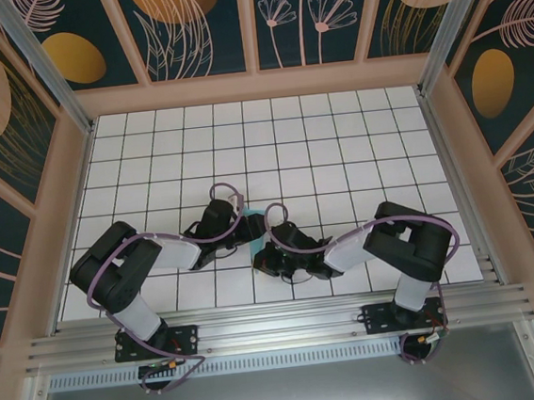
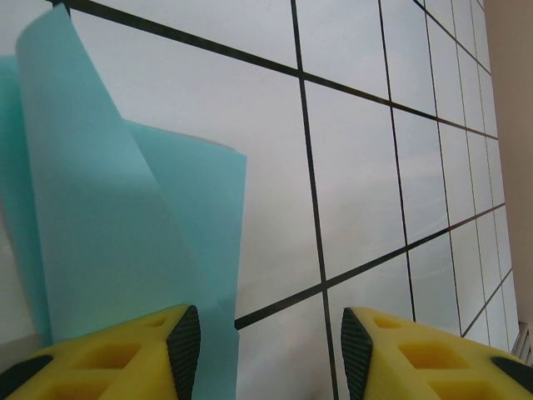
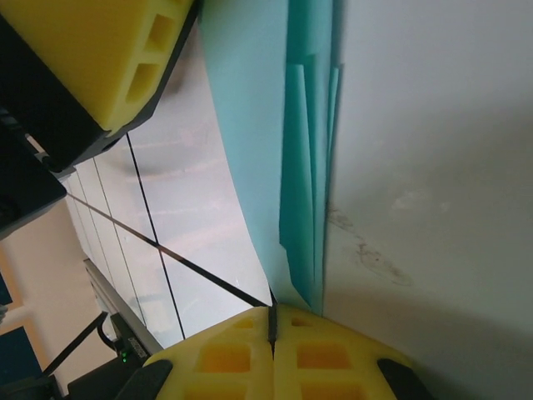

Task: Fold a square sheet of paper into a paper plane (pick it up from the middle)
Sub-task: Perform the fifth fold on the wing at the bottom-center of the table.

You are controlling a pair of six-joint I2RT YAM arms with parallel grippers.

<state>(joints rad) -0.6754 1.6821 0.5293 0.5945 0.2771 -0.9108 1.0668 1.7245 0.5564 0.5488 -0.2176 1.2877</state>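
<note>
Around me stand the enclosure walls (image 1: 194,27), dark panels painted with pale flowers and orange discs. Inside them lies the table (image 1: 336,127), white tiles ruled with thin dark lines. At its near edge an aluminium rail (image 1: 279,326) carries both my bases.

My left arm (image 1: 122,261) and my right arm (image 1: 403,239) each bend inward, and the two wrists meet low over the front-centre tiles, close to each other.

The square sheet of paper (image 2: 108,225) is there between them. From above it is a sliver of turquoise showing past the wrists. It is no longer flat. From my left wrist I see it rising off the tiles in a loose curl, one flap bowed over another. From my right wrist I see several layers stacked edge-on beside the white surface.

My left gripper (image 2: 271,350) has its yellow fingers well apart, with bare tile and a dark grid line showing in the gap. The curled sheet stands by the left finger (image 2: 108,358) (whether it actually touches that finger I cannot tell), and only its lower corner shows in the gap, beyond the fingers.

My right gripper (image 3: 272,333) has its fingers pressed together with no gap. The sheet's layered edge narrows straight down into that seam, so the tips are pinching the paper there.
</note>
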